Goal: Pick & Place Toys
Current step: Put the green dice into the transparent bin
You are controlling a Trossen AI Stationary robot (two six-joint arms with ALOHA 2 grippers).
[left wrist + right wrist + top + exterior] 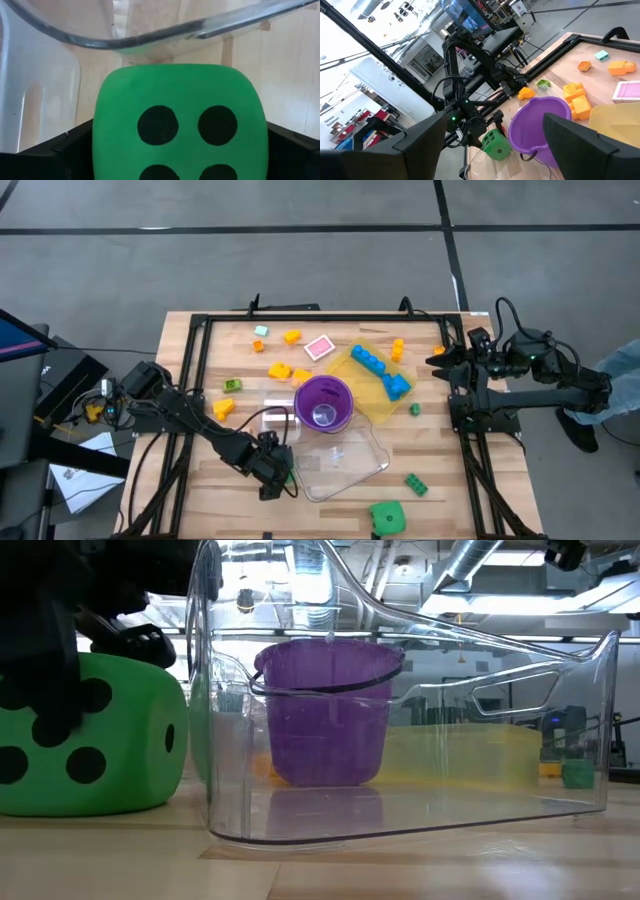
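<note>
A green black-dotted die [180, 115] rests on its underside on the table, just outside the clear tub's [345, 460] near left corner. My left gripper [278, 478] comes down over it, open, one finger at each of two opposite sides [65, 155]. In the low view the die [100, 750] sits flat under the dark gripper [45, 660]. A second green die [387, 517] lies at the near edge. Blue bricks [372, 361] lie on the yellow tray [365, 395]. My right gripper [436, 360] waits open above the right side. My left gripper's fingers [295, 150] stand at two opposite sides of the die [260, 135], slanting steeply down from above. Whether they touch it, I cannot tell. The die sits flat on the table.
A purple cup [323, 402] stands at the clear tub's far end. Orange, yellow, pink and green bits [292, 337] are scattered over the far left of the wooden table; a green brick [415, 484] lies near right. A black frame [190, 380] borders the table.
</note>
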